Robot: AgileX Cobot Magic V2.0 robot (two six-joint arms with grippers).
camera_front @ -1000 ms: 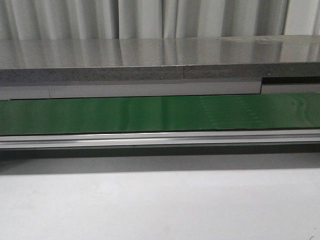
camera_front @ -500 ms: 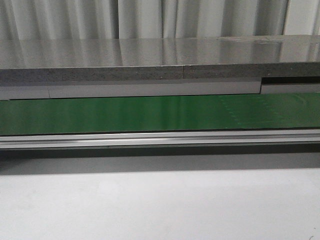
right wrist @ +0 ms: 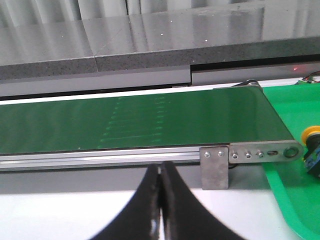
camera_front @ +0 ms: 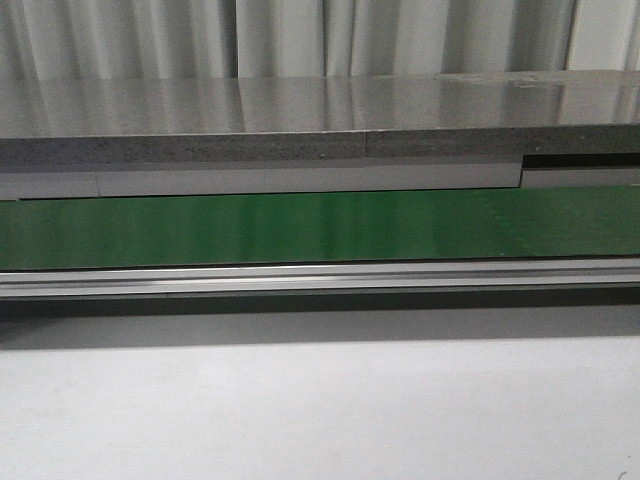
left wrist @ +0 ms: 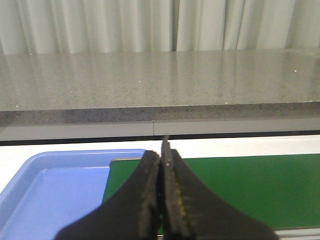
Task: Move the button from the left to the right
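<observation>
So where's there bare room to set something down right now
The long green conveyor belt lies bare between grey stone counter and aluminium rail. The blue plastic tray looks bare. Beyond the belt's end, a yellow-capped button occupies the green tray.

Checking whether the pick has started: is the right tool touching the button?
Apart. The right wrist view shows the button lying on the green tray past the belt's end, well clear of the shut right tool.

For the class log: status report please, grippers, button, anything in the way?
Left gripper shut, empty. Right gripper shut, empty. Button on green tray past belt end. Nothing blocking.
</observation>
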